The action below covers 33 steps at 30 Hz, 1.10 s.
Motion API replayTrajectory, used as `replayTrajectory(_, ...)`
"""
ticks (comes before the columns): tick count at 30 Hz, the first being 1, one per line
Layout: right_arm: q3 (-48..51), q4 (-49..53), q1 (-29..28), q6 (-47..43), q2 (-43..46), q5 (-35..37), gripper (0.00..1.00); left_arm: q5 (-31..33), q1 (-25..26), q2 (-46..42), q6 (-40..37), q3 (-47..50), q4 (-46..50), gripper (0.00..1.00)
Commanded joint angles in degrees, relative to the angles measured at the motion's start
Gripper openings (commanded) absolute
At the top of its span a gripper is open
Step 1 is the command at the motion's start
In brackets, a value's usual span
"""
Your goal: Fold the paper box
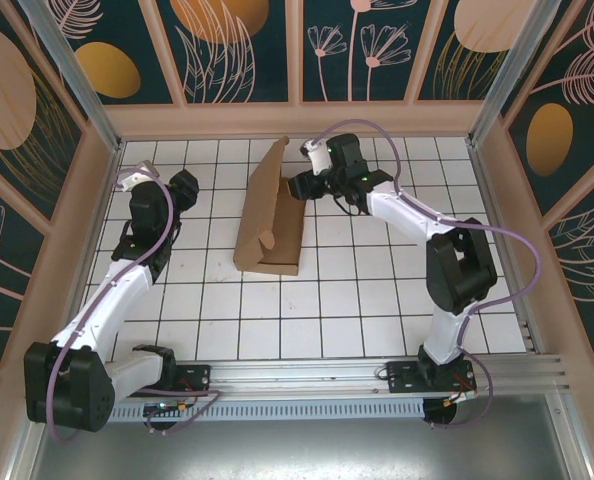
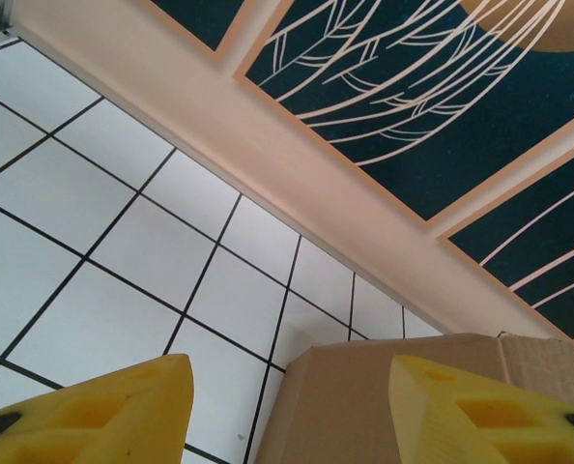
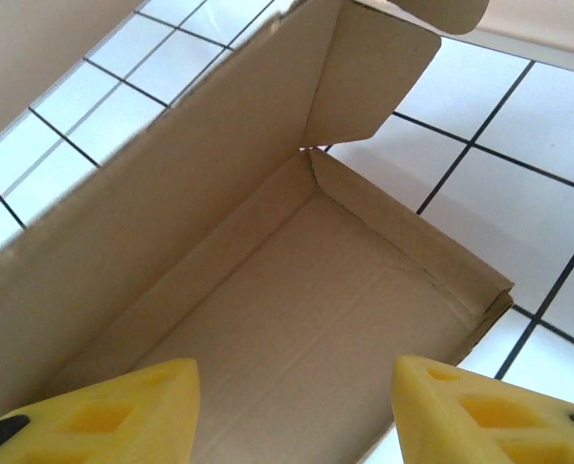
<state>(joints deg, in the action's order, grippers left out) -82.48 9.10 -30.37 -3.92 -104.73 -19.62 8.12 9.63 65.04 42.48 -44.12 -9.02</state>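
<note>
A white tiled bench with thin black grid lines (image 1: 357,300) covers the floor of the enclosure. A pale beige wooden ledge (image 1: 297,120) runs along its far edge and continues down both sides. Above the ledge stand dark teal wall panels printed with pale line drawings of leaves and flowers and orange-gold ovals (image 1: 247,50), set apart by beige strips. Slanted silver metal posts rise at the far left corner (image 1: 72,70) and the far right corner (image 1: 517,70). Along the near edge of the bench lies a silver aluminium rail (image 1: 307,372), and just beyond it, nearest the camera, a dull grey metal sheet (image 1: 297,445).
</note>
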Motion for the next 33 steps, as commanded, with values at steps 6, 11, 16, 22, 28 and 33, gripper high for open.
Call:
replayTrajectory(6, 2.45, -10.58, 2.69, -27.03, -3.13, 3.10, 0.68, -1.68, -0.32, 0.58, -0.92, 0.41, -1.00, 0.56)
replayTrajectory(11, -3.68, -11.71, 5.06, -28.54, -8.79, -1.06, 0.76, -3.57, -0.31, 0.85, -0.64, 0.98, -3.28, 0.57)
replayTrajectory(16, -12.90, -6.73, 4.71, -32.09, -17.60, -3.07, 0.80, -4.21, -0.36, 1.66, -0.68, 0.84, -3.60, 0.57)
replayTrajectory(22, -21.78, -3.03, 3.44, -31.72, -25.34, -8.84, 0.81, -4.88, -0.40, 2.68, -0.77, 0.62, -4.16, 0.57)
replayTrajectory(28, -32.31, 1.30, 1.56, -30.80, -34.38, -7.03, 0.80, -5.49, -0.45, 3.49, -0.62, 0.26, -4.27, 0.57)
replayTrajectory(33, -34.56, 2.14, 1.30, -28.44, -37.82, -5.72, 0.70, -4.54, -0.41, 2.98, -0.99, 0.48, -4.06, 0.56)
